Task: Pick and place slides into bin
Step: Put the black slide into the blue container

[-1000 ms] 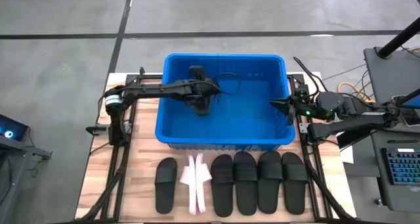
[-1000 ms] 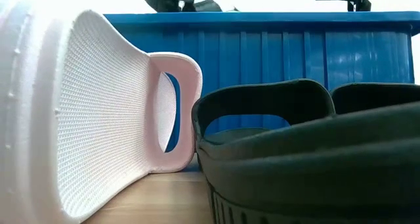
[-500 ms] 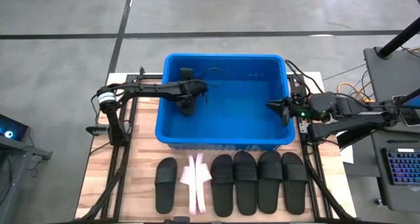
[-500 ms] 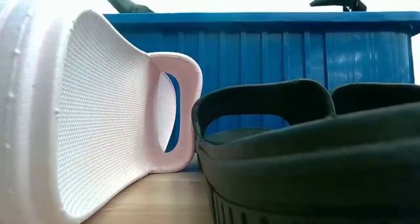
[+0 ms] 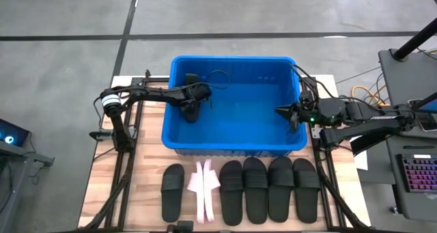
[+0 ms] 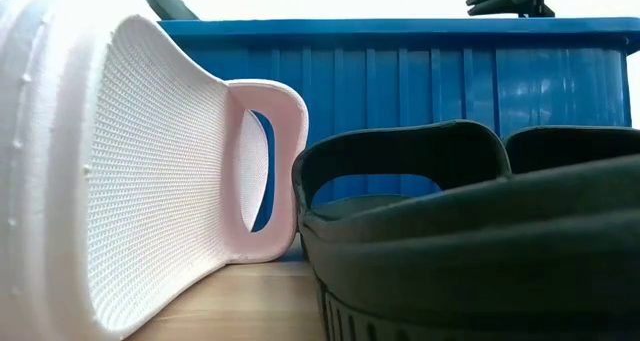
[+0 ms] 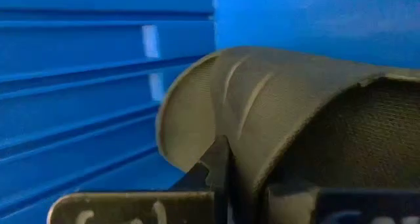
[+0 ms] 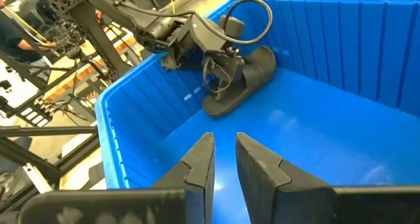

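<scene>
The large bright blue ribbed plastic bin (image 5: pixel 234 145) sits on a pale wood-grain table (image 5: pixel 147 185). In front of the bin lie five matte black slides (image 5: pixel 245 189) and one pale pink-and-white pair (image 5: pixel 203 189) with a fine mesh texture.

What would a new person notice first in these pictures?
The big blue bin at the table's middle stands out. Inside it, near its left wall, the left gripper holds a black slide. A row of slides lies in front of the bin.
</scene>
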Motion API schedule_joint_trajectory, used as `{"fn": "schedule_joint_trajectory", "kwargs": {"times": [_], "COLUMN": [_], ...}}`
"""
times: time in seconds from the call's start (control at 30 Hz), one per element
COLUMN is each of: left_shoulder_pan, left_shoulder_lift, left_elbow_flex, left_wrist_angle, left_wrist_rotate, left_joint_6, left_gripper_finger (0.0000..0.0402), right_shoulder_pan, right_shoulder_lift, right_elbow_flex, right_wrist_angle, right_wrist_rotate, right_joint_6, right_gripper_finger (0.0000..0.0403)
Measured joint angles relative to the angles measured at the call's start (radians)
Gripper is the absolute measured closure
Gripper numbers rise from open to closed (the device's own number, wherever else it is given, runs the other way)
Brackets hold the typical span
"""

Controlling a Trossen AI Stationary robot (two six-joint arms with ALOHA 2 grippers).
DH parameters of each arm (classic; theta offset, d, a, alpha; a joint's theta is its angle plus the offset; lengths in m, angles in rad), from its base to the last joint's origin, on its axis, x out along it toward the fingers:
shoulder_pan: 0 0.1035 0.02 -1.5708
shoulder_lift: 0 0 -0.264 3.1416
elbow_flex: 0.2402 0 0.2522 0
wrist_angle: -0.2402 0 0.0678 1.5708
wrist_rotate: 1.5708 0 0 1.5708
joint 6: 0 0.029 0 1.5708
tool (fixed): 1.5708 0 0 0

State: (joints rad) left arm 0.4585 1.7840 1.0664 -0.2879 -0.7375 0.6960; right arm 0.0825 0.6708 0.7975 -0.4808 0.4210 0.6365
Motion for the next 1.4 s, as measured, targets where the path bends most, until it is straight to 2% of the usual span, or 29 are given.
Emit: {"fn": "schedule_joint_trajectory", "kwargs": {"times": [0.1, 0.2, 0.3, 0.53, 0.7, 0.83, 1.03, 1.13, 1.27, 1.33, 1.4], "left_shoulder_pan": [0.004, 0.012, 0.015, 0.016, 0.011, 0.010, -0.008, -0.016, -0.014, -0.034, -0.072], "left_shoulder_lift": [0.000, 0.000, 0.000, -0.004, -0.078, -0.170, -0.360, -0.436, -0.462, -0.477, -0.490], "left_elbow_flex": [-0.010, -0.018, -0.021, -0.014, -0.014, -0.014, -0.014, -0.023, -0.023, -0.003, 0.031], "left_wrist_angle": [0.002, -0.003, -0.003, -0.014, -0.044, -0.068, -0.182, -0.179, -0.215, -0.286, -0.389], "left_wrist_rotate": [0.007, 0.042, 0.050, 0.028, 0.063, 0.136, 0.298, 0.268, 0.202, 0.221, 0.285], "left_joint_6": [0.001, 0.001, 0.000, -0.005, -0.008, -0.008, -0.008, -0.008, -0.009, -0.029, -0.111], "left_gripper_finger": [0.0394, 0.0358, 0.0300, 0.0136, 0.0063, 0.0042, 0.0039, 0.0039, 0.0039, 0.0039, 0.0039], "right_shoulder_pan": [0.000, 0.000, 0.000, 0.000, 0.000, 0.000, 0.000, 0.000, 0.000, 0.000, 0.000], "right_shoulder_lift": [-0.001, 0.000, 0.000, 0.000, 0.000, 0.000, 0.000, 0.000, 0.000, 0.000, 0.000], "right_elbow_flex": [0.000, 0.000, 0.000, 0.000, 0.000, 0.000, 0.000, 0.000, 0.000, 0.000, 0.000], "right_wrist_angle": [0.000, 0.000, 0.000, -0.001, -0.001, -0.008, -0.017, -0.016, -0.016, -0.016, -0.016], "right_wrist_rotate": [0.000, 0.000, 0.000, 0.000, 0.000, -0.001, -0.001, -0.001, 0.000, 0.000, -0.001], "right_joint_6": [0.000, 0.000, 0.000, 0.000, 0.000, -0.008, -0.020, -0.053, -0.091, -0.103, -0.113], "right_gripper_finger": [0.0349, 0.0349, 0.0349, 0.0349, 0.0349, 0.0349, 0.0349, 0.0349, 0.0349, 0.0349, 0.0349]}}
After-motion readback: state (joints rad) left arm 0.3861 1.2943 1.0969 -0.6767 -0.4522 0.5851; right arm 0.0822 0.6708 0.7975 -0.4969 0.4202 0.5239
